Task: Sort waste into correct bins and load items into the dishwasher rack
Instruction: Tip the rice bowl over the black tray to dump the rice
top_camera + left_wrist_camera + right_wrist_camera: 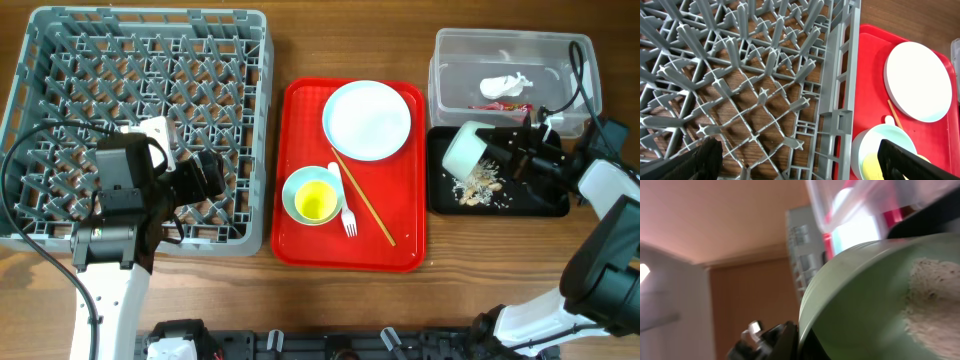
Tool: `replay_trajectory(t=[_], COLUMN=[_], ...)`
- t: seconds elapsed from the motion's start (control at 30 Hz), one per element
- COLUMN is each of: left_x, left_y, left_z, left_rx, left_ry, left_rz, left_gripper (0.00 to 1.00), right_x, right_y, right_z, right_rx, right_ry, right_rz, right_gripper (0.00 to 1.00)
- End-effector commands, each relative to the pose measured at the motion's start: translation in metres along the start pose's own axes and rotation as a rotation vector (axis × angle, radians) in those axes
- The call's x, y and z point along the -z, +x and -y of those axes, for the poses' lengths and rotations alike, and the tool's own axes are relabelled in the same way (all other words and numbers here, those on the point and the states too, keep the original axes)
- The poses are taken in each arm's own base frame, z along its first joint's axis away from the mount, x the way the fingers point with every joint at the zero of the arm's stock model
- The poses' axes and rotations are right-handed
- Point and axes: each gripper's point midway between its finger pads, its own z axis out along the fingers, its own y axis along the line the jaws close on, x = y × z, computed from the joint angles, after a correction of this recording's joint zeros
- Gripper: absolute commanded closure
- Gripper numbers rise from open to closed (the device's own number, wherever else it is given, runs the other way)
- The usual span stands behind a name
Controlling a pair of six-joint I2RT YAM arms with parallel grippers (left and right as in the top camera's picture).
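Right gripper [507,150] pinched tipped bowl [465,149]; crumbs [480,186] lay in black tray [540,200] below it; left gripper [800,156] spread over rack [150,60]; dumping step, likely; next: carry emptied bowl across to rack.

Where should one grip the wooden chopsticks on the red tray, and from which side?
Probably the chopsticks near their front end, from straight above, fingers closing across their length. They lie flat and slanted on the red tray; further back the white fork lies close beside them.
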Motion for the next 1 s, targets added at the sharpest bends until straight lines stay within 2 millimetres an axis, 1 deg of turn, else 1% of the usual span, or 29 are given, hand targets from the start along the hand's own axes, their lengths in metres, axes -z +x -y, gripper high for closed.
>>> replay_trajectory(t=[0.0, 0.13, 0.37, 0.43, 0.5, 0.57, 0.6, 0.63, 0.67, 0.7, 0.73, 0.77, 0.8, 0.87, 0.97], left_x=[0.005, 0.005, 0.005, 0.005, 0.005, 0.005, 0.005, 0.005, 0.005, 0.005, 0.005, 0.005, 0.005, 0.005, 0.005], left_y=[-0.008, -0.008, -0.007, -0.007, -0.007, -0.007, -0.007, -0.007, -0.007, -0.007, -0.007, -0.007, -0.007, -0.007, -0.007], left_z=[0.0, 0.0, 0.0, 0.0, 0.0, 0.0, 0.0, 0.0, 0.0, 0.0, 0.0, 0.0, 0.0, 0.0, 0.0], left_rx=[0.005, 0.005, 0.006, 0.006, 0.006, 0.006, 0.006, 0.006, 0.006, 0.006, 0.006, 0.006, 0.006, 0.006, 0.006], left_ry=[-0.002, -0.003, -0.003, -0.003, -0.003, -0.003, -0.003, -0.004, -0.004, -0.004, -0.003, -0.004, -0.004, -0.003, -0.003], left_rz=[0.022, 0.019, 0.017, 0.017, 0.017, 0.017, 0.017, 0.017, 0.017, 0.017, 0.017, 0.017, 0.018, 0.018, 0.017], left_gripper=[0.0, 0.0, 0.0, 0.0, 0.0, 0.0, 0.0, 0.0, 0.0, 0.0, 0.0, 0.0, 0.0, 0.0, 0.0], right_x=[0.006, 0.012, 0.031, 0.036, 0.038, 0.036, 0.033, 0.032, 0.029, 0.023, 0.023, 0.021, 0.02, 0.019, 0.015], right_y=[0.007, 0.0, -0.012, -0.017, -0.024, -0.034, -0.039, -0.038, -0.035, -0.027, -0.011, -0.008, -0.009, -0.017, -0.025], right_z=[-0.029, -0.031, -0.029, -0.026, -0.019, -0.005, 0.01, 0.023, 0.029, 0.003, -0.033, -0.035, -0.034, -0.028, -0.016], right_rx=[-0.058, -0.119, -0.186, -0.203, -0.198, -0.134, -0.118, -0.155, -0.169, 0.027, 0.297, 0.269, 0.238, 0.169, 0.155], right_ry=[-0.197, -0.196, -0.206, -0.196, -0.158, -0.08, 0.003, 0.064, 0.089, -0.026, -0.211, -0.209, -0.197, -0.148, -0.077], right_rz=[-0.102, -0.094, -0.038, -0.008, 0.037, 0.102, 0.15, 0.173, 0.17, 0.089, -0.019, -0.032, -0.027, 0.001, 0.046], right_gripper=[0.96, 0.96, 0.96, 0.96, 0.96, 0.96, 0.96, 0.96, 0.96, 0.96, 0.96, 0.96, 0.96, 0.96, 0.96])
